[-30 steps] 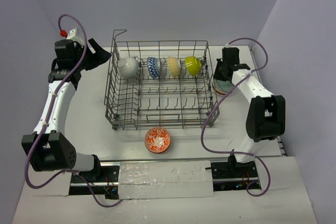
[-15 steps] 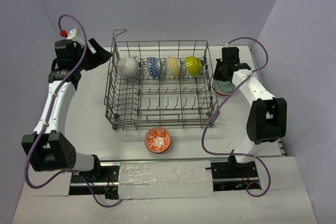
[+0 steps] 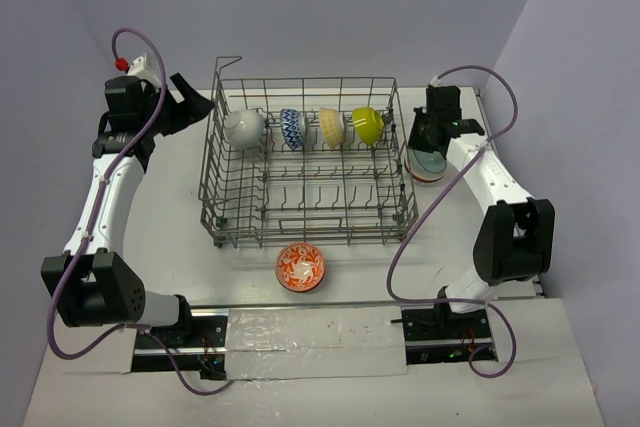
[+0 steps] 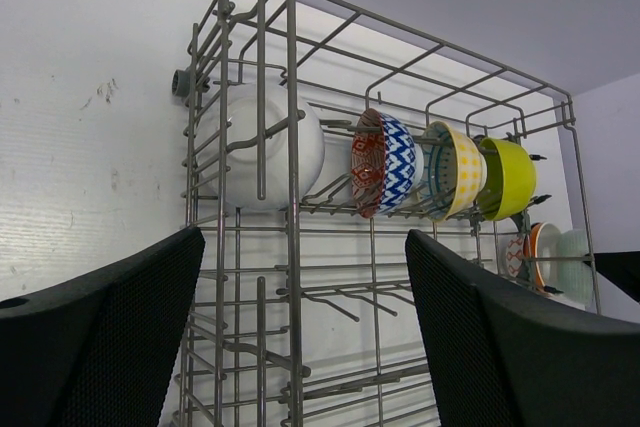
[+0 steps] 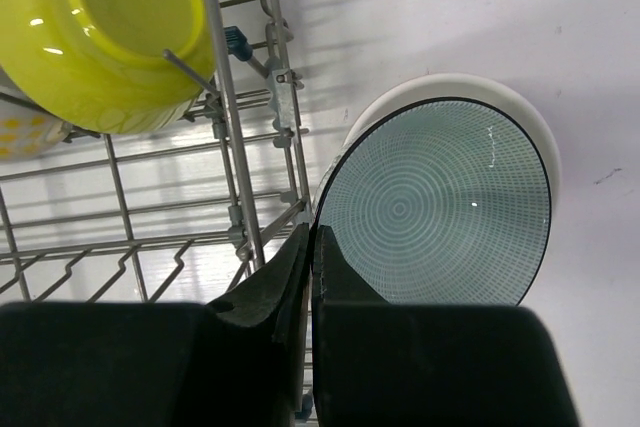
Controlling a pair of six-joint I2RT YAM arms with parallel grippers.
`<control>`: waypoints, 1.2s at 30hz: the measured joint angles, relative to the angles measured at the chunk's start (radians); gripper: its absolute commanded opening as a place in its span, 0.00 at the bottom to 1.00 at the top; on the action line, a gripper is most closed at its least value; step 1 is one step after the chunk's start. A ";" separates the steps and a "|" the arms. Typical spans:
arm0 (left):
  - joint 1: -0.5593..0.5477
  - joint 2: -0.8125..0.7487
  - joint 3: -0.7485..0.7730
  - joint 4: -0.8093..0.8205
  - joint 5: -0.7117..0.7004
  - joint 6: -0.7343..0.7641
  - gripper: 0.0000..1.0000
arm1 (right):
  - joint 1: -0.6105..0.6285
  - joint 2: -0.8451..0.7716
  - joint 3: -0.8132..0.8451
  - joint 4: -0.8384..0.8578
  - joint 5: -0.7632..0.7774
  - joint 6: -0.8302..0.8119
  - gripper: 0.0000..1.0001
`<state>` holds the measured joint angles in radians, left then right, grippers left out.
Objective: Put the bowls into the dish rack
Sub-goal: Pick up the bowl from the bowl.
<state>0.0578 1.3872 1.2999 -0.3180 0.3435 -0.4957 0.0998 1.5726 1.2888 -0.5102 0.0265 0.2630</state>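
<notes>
The right hand (image 5: 310,247) pinches the thin rim of the grey bowl (image 5: 440,207), stacked just right of the dish rack (image 3: 300,237), apparently to lift it in; the left hand (image 3: 192,99) hangs wide open, empty

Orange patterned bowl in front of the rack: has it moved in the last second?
No. The orange bowl sits in the same spot as before, just off the middle of the dish rack's near side.
</notes>
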 measured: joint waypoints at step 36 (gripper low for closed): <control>0.026 0.005 -0.037 0.074 0.138 -0.034 0.96 | 0.068 -0.151 0.105 -0.094 0.113 -0.046 0.00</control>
<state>0.0841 1.3926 1.2633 -0.2436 0.4812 -0.5293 0.1673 1.4212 1.3941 -0.6044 0.1398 0.2173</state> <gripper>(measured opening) 0.969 0.054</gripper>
